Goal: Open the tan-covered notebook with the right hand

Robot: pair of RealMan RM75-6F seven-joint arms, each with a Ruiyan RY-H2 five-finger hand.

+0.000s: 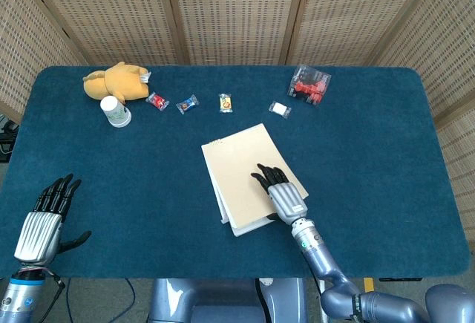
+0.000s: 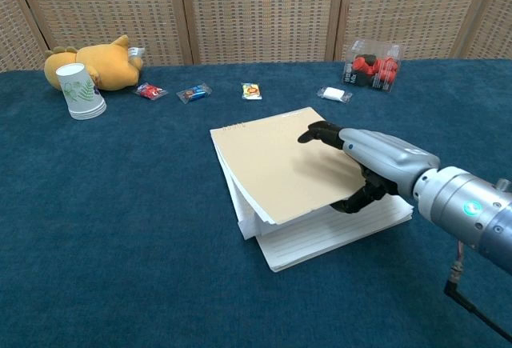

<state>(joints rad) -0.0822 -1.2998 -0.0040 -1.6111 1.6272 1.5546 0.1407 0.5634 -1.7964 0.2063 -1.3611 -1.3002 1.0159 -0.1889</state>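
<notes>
My right hand (image 2: pixel 364 164) is open around the tan cover's free edge — fingers above, thumb beneath — lifting it off the notebook (image 2: pixel 308 196) directly below, its spine lying across from my fingertips.

Tan-covered notebook (image 2: pixel 276 168) mid-table, cover lifted — tilted above lined white pages

I work in what looks like a staged test room: woven cane screens (image 1: pixel 230 11) wall off my table (image 1: pixel 371 145), which wears blue carpet and carries scattered props.
</notes>
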